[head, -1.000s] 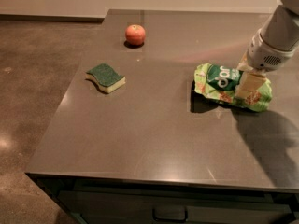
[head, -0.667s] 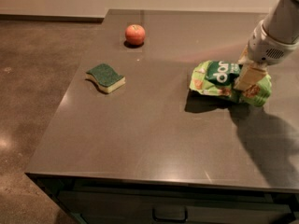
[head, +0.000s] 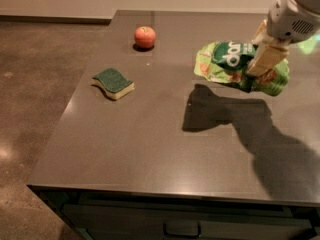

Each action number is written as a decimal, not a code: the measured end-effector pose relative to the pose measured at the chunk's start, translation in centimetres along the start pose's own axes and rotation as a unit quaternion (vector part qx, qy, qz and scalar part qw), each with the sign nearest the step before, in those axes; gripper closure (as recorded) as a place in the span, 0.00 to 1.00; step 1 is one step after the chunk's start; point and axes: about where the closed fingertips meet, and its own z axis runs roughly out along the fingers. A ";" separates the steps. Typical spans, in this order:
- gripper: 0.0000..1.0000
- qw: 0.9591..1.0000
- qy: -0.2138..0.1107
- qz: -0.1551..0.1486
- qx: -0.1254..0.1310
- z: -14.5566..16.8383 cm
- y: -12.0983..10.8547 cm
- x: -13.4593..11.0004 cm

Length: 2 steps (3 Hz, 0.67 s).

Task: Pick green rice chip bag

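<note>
The green rice chip bag (head: 227, 61) is a crinkled light-green bag with a dark green round logo. It hangs in the air at the right of the dark table (head: 150, 149), clear of its own shadow on the tabletop. My gripper (head: 261, 59) comes down from the upper right and is shut on the bag's right part, its tan fingers (head: 265, 59) pressed against it.
A green-topped yellow sponge (head: 113, 82) lies on the left of the table. A red apple (head: 144, 36) sits at the back. The table's front edge runs along the bottom, with a drawer handle (head: 181, 230) below. Concrete floor lies to the left.
The bag has risen off the tabletop with my gripper shut on it. Its shadow now lies apart from it, below on the table. The sponge and apple have not moved.
</note>
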 end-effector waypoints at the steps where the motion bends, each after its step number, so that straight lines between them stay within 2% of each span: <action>1: 1.00 0.999 -0.025 -0.017 0.012 -3.4 -0.9 -3.1; 2: 1.00 0.999 -0.025 -0.017 0.012 -3.4 -0.9 -3.1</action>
